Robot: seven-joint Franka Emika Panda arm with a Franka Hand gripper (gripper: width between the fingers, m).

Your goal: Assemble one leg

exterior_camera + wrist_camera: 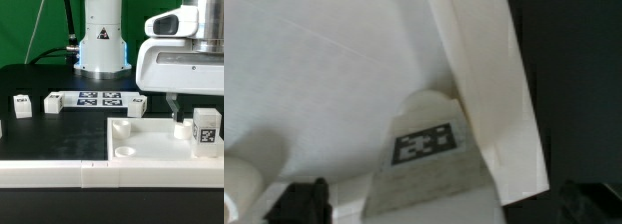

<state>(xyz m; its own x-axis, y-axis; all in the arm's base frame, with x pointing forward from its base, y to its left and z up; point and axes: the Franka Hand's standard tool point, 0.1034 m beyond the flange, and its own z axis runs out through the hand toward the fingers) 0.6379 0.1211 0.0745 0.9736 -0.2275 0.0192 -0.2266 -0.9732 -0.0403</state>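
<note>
A leg (205,132), a short white post with a black-and-white tag, stands upright on the large white square panel (150,138) near the panel's edge at the exterior view's right. My gripper (197,110) hangs just above it, open. One dark finger (175,104) reaches down beside the leg, and the other is hidden. In the wrist view the leg's tagged face (425,143) lies between my fingers (303,202), with the panel (313,80) around it. The gripper (438,208) holds nothing.
Three more white legs (22,103) (52,102) lie on the black table at the exterior view's left. The marker board (98,99) lies behind the panel. A round socket (125,150) is in the panel's near corner. A long white rail (100,176) runs along the front.
</note>
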